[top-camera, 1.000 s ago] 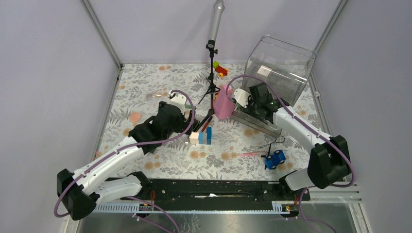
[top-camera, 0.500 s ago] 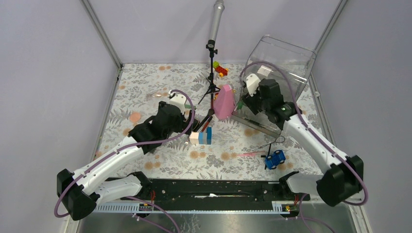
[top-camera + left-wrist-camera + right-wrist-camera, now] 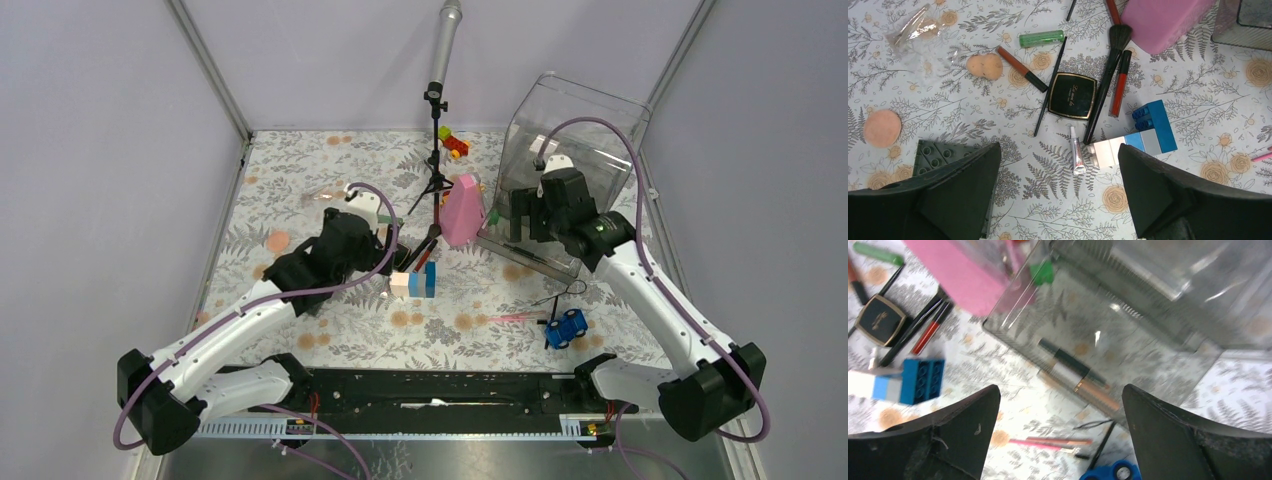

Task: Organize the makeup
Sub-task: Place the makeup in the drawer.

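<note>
The left tool point(image 3: 1058, 155) is held wide apart over the flowered worktop point(image 3: 1198, 125). A glossy black square compact point(image 3: 1072, 95), a green tube point(image 3: 1041, 38), a soft round sponge point(image 3: 882, 128) and slim brushes point(image 3: 1109, 75) lie loose there. Blurred slim tubes point(image 3: 1073, 371) are seen inside the clear plastic box point(image 3: 1158, 300), whose top is cut off. The right tool point(image 3: 1060, 390), spread wider and lifted back since a second ago, is empty.

Plain lilac walls point(image 3: 90, 150) enclose a floral-patterned table point(image 3: 300, 160).
</note>
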Action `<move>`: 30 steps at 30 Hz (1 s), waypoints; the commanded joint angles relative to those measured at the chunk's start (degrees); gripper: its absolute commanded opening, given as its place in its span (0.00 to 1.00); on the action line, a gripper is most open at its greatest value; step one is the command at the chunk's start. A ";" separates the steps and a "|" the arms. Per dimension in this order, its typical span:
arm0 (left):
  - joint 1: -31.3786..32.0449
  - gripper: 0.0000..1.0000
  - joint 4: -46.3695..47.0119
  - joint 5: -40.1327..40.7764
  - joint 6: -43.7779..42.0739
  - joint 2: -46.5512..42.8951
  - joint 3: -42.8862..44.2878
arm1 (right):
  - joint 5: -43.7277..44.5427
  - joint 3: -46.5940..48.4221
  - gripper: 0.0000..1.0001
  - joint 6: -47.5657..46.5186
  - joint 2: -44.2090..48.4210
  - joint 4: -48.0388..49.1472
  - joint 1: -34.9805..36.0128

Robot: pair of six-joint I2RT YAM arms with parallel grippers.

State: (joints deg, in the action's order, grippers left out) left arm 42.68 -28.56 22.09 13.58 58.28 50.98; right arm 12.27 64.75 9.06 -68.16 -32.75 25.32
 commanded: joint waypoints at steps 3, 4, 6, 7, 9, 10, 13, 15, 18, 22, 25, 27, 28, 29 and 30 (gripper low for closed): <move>-1.08 0.99 1.22 0.64 3.39 1.81 1.32 | -7.96 -2.42 1.00 11.83 3.28 -6.96 -0.26; -1.10 0.99 0.42 1.32 4.96 2.31 1.91 | -7.33 -2.42 1.00 12.74 3.36 -7.88 -0.31; -1.19 0.99 -1.48 2.52 8.85 3.49 3.20 | -3.93 -2.52 1.00 15.13 4.09 -9.43 -0.27; -1.24 0.99 -2.63 2.98 11.32 4.10 3.83 | -1.70 -2.65 1.00 16.63 4.66 -10.30 -0.27; -1.19 0.99 -4.82 3.40 15.22 6.20 5.09 | -0.01 -3.01 1.00 17.65 5.93 -11.61 -0.27; -1.22 0.99 -5.54 3.71 16.83 6.95 5.25 | -0.03 -3.19 1.00 17.79 6.34 -12.08 -0.32; -1.32 0.99 -4.52 4.35 20.54 8.42 3.80 | -2.62 -3.40 1.00 17.51 6.32 -12.95 -0.31; -1.95 0.99 -2.63 3.68 20.89 9.01 2.66 | -5.35 -3.77 1.00 16.19 6.11 -12.67 -0.27; -4.95 0.98 -0.58 2.80 20.51 9.83 2.72 | -6.97 -4.53 1.00 15.00 6.32 -12.16 -0.25; -9.74 0.97 2.86 1.44 19.25 11.62 4.62 | -8.37 -6.46 0.99 14.29 7.66 -10.91 -0.22; -12.33 0.94 6.23 -1.14 18.36 14.92 6.14 | -9.49 -7.76 1.00 14.18 8.70 -10.00 -0.34; -13.34 0.93 8.46 -3.26 17.66 18.25 7.71 | -10.16 -8.53 1.00 14.25 9.42 -9.64 -0.29; -13.51 0.91 9.47 -3.99 16.93 20.17 8.70 | -10.36 -9.01 1.00 14.40 9.79 -9.49 -0.27; -13.58 0.90 10.42 -4.24 15.78 22.12 10.13 | -10.39 -9.38 1.00 14.68 10.26 -9.38 -0.27; -13.58 0.89 10.80 -4.13 13.99 24.22 11.63 | -10.51 -9.84 1.00 14.88 10.67 -9.21 -0.25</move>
State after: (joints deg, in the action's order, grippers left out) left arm 29.52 -25.39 21.23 31.51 76.95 56.75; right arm 3.49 55.99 23.86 -59.90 -43.79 25.28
